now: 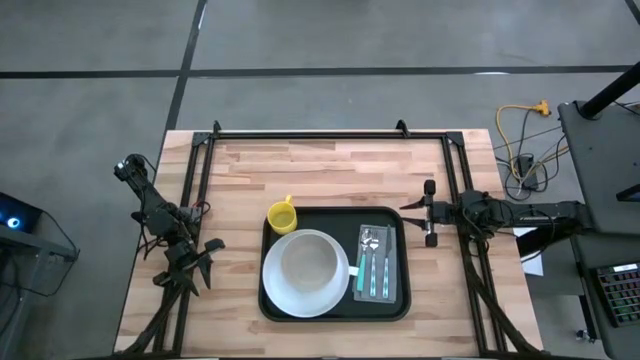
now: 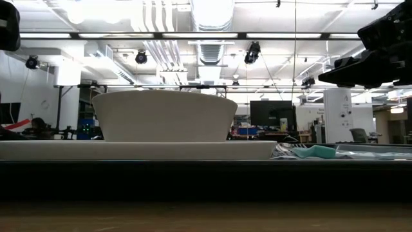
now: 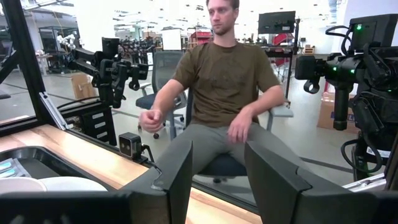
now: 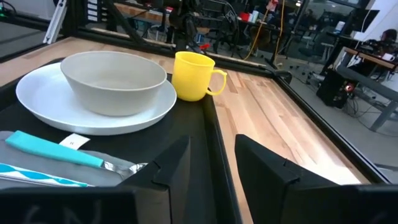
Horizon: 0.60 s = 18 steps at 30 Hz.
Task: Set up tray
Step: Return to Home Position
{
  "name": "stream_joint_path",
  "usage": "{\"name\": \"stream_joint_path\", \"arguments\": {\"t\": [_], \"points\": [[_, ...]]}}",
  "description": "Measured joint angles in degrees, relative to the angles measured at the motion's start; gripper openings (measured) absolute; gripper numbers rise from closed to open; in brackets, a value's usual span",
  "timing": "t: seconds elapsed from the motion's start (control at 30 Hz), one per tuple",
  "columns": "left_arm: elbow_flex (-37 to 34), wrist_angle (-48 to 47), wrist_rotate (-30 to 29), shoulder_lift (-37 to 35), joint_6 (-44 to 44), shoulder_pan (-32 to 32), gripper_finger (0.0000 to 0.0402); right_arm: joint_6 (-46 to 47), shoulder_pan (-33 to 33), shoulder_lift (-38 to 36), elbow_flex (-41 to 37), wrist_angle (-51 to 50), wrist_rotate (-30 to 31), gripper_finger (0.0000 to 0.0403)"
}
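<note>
My left gripper [image 1: 200, 263] hung over the tabletop [image 1: 330, 170] near its left edge, well clear of the tray [image 1: 335, 318]. Its fingers [image 3: 180, 177] were spread, with nothing between them. My right gripper [image 1: 431, 213] sat just beside the tray's right rim without touching it, and its fingers [image 4: 171, 165] were likewise spread and empty.

The tray lay flat between the 2 arms, about midway across the tabletop and closer to the edge at the bottom of the high view. A white plate [image 1: 272, 292] filled the tray's left half, with a pale bowl [image 1: 305, 262] standing upright on it. A yellow cup [image 1: 282, 216] stood upright at the tray's far left corner, close to the plate. I couldn't tell whether it was wholly inside the rim. A grey napkin [image 1: 392, 250] lay in the tray's right half, carrying 3 pieces of cutlery [image 1: 372, 268] side by side. The leftmost had a teal handle.

Through the left wrist camera I saw a person [image 3: 224, 81] seated in a chair beyond the tabletop's near edge.
</note>
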Motion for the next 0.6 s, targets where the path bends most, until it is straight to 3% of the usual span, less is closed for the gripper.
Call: {"name": "stream_joint_path", "arguments": {"t": [0.6], "points": [[-0.01, 0.0, 0.0, 0.0, 0.0, 0.02, 0.0132, 0.0, 0.0, 0.0, 0.0, 0.0, 0.0, 0.0111]]}}
